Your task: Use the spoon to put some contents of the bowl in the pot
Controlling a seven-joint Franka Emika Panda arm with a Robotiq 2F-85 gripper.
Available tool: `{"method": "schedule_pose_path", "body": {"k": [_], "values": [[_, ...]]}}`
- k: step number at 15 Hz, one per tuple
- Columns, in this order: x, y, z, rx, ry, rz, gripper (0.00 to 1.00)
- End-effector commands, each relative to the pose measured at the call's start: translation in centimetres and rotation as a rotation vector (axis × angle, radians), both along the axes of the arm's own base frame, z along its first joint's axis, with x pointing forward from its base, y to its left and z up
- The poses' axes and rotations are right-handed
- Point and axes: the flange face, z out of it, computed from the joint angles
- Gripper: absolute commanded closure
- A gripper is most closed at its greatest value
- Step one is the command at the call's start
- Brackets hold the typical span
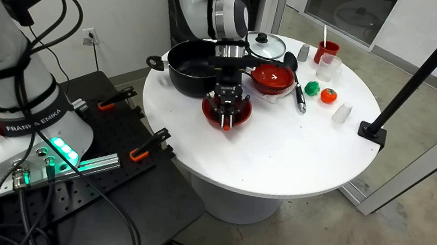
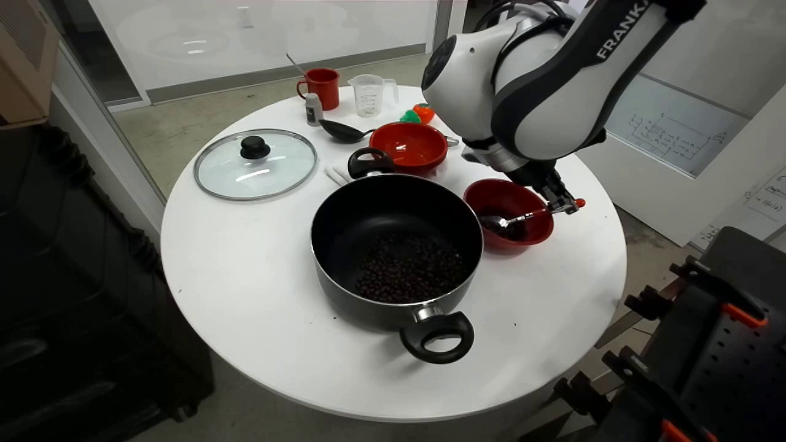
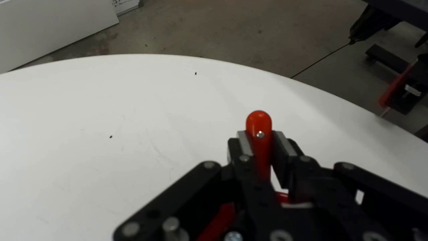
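My gripper [image 3: 260,144] is shut on the red handle of the spoon [image 3: 259,121], whose rounded end pokes out past the fingertips. In an exterior view the spoon [image 2: 535,213] slants down into the red bowl [image 2: 543,236], its shiny head over dark contents at the bottom; whether it touches them I cannot tell. The gripper [image 2: 568,207] is just outside that bowl's rim, on the side away from the pot. Beside the bowl stands the black pot [image 2: 344,215], with many dark beans [image 2: 410,270] on its floor. Only slivers of the bowl's red [image 3: 219,222] show in the wrist view.
Behind the pot are a second red bowl [image 2: 409,144], a glass lid [image 2: 255,162] and a black ladle [image 2: 344,131]. Farther off stand a red mug [image 2: 324,90], a clear measuring jug [image 2: 368,97], a tomato [image 1: 329,95] and a white shaker [image 1: 342,112]. The pot's handle [image 2: 438,337] juts outward.
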Motion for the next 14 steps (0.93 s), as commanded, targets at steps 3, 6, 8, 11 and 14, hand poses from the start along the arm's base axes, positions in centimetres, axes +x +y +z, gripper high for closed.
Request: {"method": "schedule_pose_path", "body": {"k": [3,6,8,11,14], "values": [[-0.5,0.3,1.1,0.027,-0.023,-0.001,0.95],[-0.7,0.8,1.5,0.026,-0.032,0.008,0.95],[-0.9,1.2,1.8,0.031,-0.037,0.013,0.95],[-1.1,1.4,2.1,0.038,-0.046,0.017,0.95],[-1.3,1.0,2.5,0.045,-0.052,0.011,0.95]]}}
